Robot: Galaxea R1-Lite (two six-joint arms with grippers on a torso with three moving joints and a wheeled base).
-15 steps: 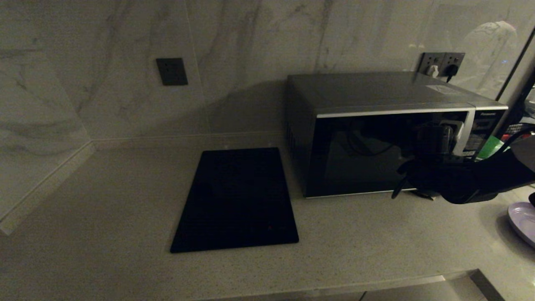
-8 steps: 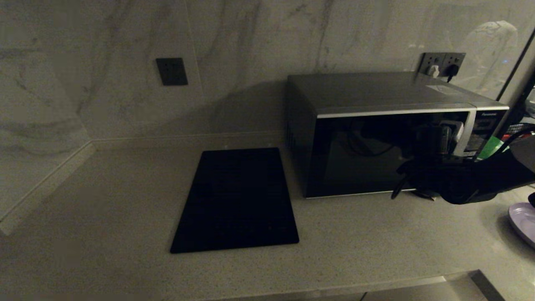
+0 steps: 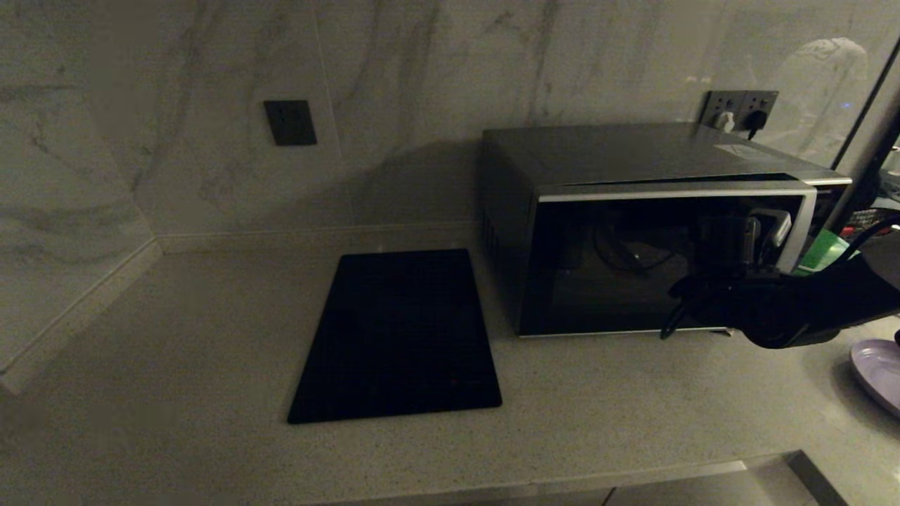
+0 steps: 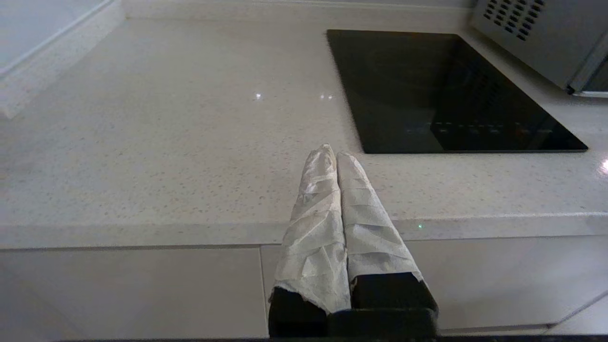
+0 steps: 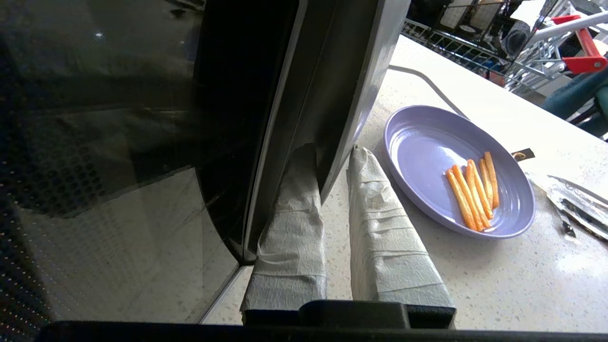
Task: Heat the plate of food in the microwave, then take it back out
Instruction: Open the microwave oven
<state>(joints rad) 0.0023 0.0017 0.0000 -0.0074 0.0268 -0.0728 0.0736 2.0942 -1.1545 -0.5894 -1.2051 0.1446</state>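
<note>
On the speckled pale counter [image 3: 598,393] below marble walls, the right hand [image 5: 332,154] pinches the microwave [image 3: 633,232] door's edge.

- microwave [image 3: 633,232] upper right of head view, on counter [image 3: 176,337]
- slab [image 3: 397,337] centre, left of microwave
- plate of food [image 3: 879,369] right edge, right of microwave

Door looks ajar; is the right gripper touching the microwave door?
Touching: the right wrist view shows the right gripper fingers clamped on the door edge of the microwave.
</note>
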